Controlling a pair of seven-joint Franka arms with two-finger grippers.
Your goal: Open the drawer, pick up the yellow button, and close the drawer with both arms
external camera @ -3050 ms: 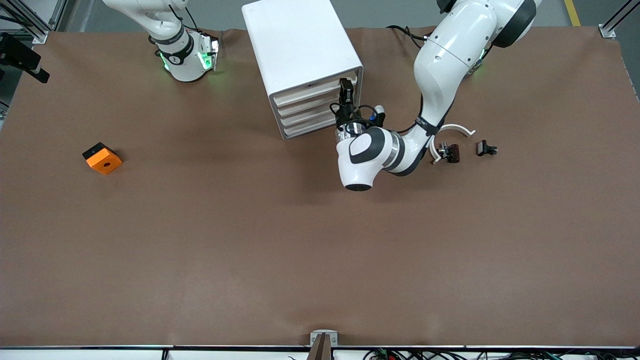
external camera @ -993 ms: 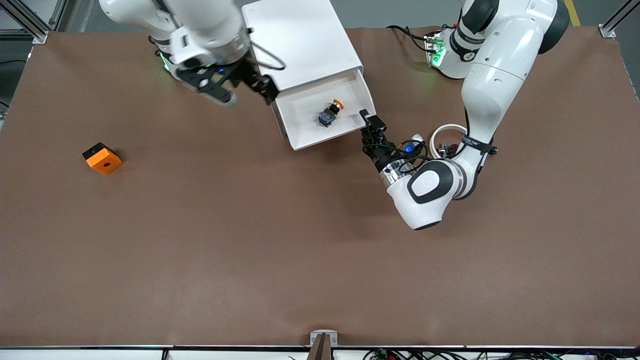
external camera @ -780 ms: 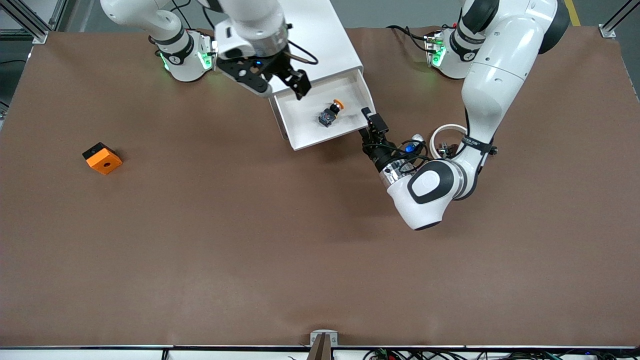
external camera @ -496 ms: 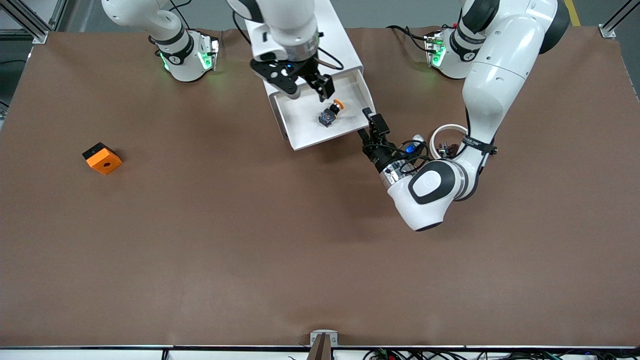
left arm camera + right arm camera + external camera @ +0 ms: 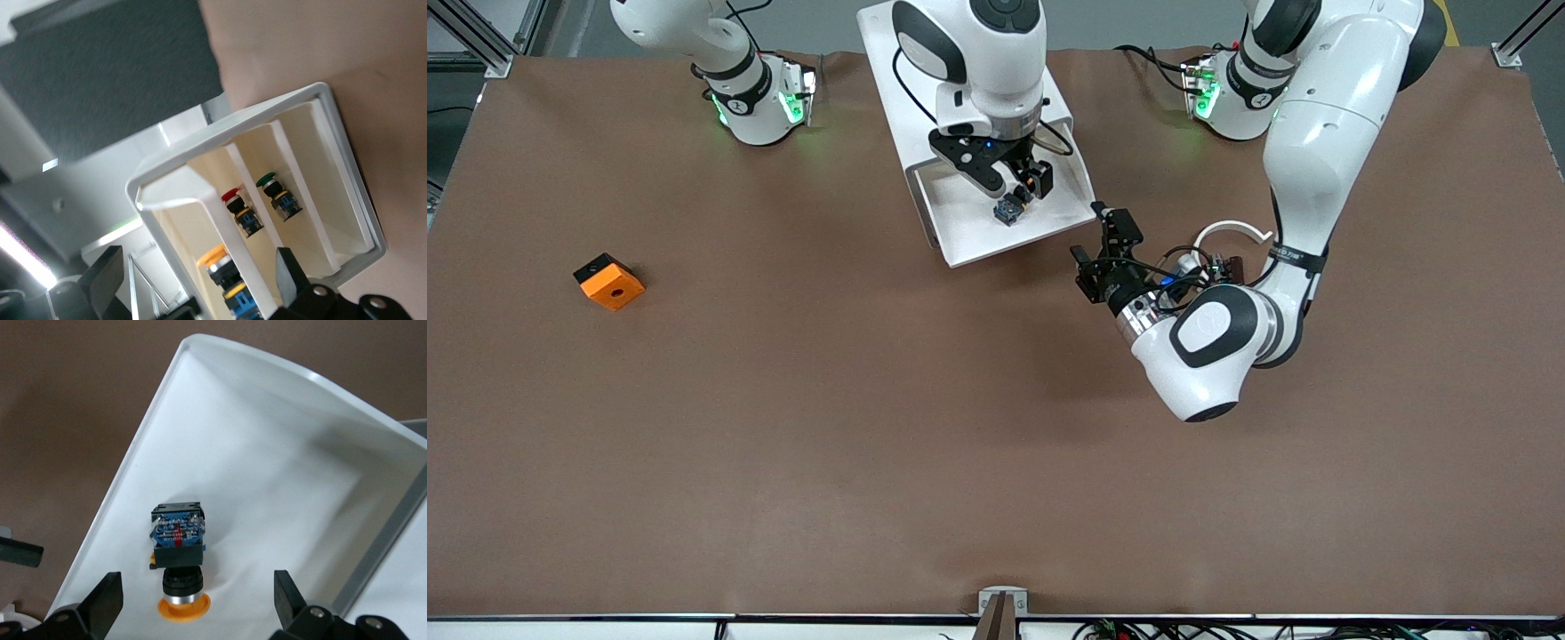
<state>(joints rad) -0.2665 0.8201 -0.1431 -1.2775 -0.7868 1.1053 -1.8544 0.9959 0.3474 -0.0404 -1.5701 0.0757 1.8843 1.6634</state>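
The top drawer (image 5: 969,227) stands pulled out of the white cabinet (image 5: 960,62). The button (image 5: 1008,210) lies in it, blue-and-black body nearer the front camera. In the right wrist view the button (image 5: 177,550) lies on the drawer's white floor (image 5: 267,487). My right gripper (image 5: 1021,185) is low over it, open (image 5: 193,603), with one finger on each side of the orange cap, not touching. My left gripper (image 5: 1101,244) is open and empty, just off the drawer's corner at the left arm's end. In its wrist view (image 5: 193,287) it faces the cabinet (image 5: 320,93).
An orange block with a hole (image 5: 609,282) lies toward the right arm's end. A white ring piece (image 5: 1232,231) and small dark clip pieces (image 5: 1234,267) lie beside the left arm. The left wrist view shows red-capped (image 5: 230,195), green-capped (image 5: 267,179) and orange-capped (image 5: 215,256) buttons inside the cabinet's drawers.
The drawer went from shut to pulled out. My right gripper swung over the cabinet and came down around the button. My left gripper came off the drawer's corner, turned and spread open.
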